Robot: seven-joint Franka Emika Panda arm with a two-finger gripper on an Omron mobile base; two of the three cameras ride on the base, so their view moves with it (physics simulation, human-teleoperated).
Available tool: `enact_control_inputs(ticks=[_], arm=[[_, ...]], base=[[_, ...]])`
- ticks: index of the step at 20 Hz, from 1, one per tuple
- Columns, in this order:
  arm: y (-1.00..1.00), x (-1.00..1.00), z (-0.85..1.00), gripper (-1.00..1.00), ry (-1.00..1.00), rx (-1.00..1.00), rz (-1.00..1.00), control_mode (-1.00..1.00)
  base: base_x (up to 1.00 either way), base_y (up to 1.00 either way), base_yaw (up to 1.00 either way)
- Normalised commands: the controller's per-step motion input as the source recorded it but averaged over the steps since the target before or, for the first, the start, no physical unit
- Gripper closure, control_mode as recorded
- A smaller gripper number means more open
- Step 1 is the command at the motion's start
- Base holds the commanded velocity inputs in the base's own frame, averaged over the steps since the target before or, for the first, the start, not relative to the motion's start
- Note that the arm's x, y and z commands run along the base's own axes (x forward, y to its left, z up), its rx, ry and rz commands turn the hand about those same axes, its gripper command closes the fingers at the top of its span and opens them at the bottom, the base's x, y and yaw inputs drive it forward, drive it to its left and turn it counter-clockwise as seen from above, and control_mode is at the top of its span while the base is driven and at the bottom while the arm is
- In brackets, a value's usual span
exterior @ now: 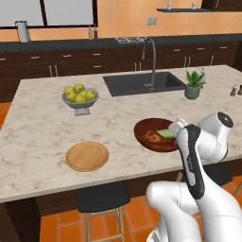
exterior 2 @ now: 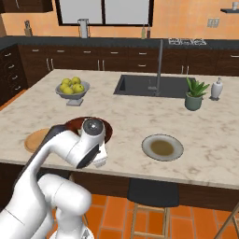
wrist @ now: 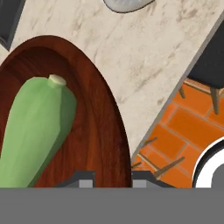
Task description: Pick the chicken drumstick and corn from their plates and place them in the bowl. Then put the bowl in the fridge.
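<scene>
- The pale marble island counter (exterior: 42, 137) ran across both base views, with a dark sink (exterior: 142, 83) set into it.
- The round, shallow, dark reddish-brown wooden bowl (exterior: 146, 130) sat on the counter near its front edge, partly behind the arm in both base views.
- The flat light-tan wooden plate (exterior: 87, 156) lay bare to the bowl's left in the left base view, well apart from it.
- The grey ceramic plate with an olive-tinted centre (exterior 2: 162, 147) lay bare on the bowl's other side in the right base view.
- A grey footed bowl of yellow-green fruit (exterior: 80, 98) stood farther back, and a small potted green plant (exterior: 194, 85) stood beside the sink.
- The short green corn cob (wrist: 37, 131) lay inside the bowl, its pale stub end up in the hand view.
- The small reddish-brown chicken drumstick (exterior: 153, 137) lay in the bowl just beside the corn.
- The two-finger gripper (wrist: 113, 179) sat at the bowl's rim (wrist: 117, 127); its tips stood close together with the rim between them, so it appeared clamped on the bowl.
</scene>
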Motion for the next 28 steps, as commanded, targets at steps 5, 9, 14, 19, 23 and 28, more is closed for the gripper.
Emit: enact_control_inputs(ticks=[5, 9, 14, 19, 23, 28], arm=[[0.0, -0.09, 0.0, 1.0, 0.0, 0.0, 0.0, -1.0], [0.04, -0.19, 0.0, 1.0, 0.0, 0.0, 0.0, 1.0], [0.0, 0.0, 0.0, 1.0, 0.0, 0.0, 0.0, 1.0], [0.0, 0.0, 0.0, 1.0, 0.0, 0.0, 0.0, 1.0], [0.0, 0.0, 0.0, 1.0, 0.0, 0.0, 0.0, 1.0], [0.0, 0.0, 0.0, 1.0, 0.0, 0.0, 0.0, 1.0]], base=[[0.0, 0.0, 0.0], [-0.25, 0.06, 0.0], [-0.94, 0.22, -0.13], [-0.02, 0.49, -0.82], [0.0, 0.43, -0.88], [0.0, 0.27, -0.94]])
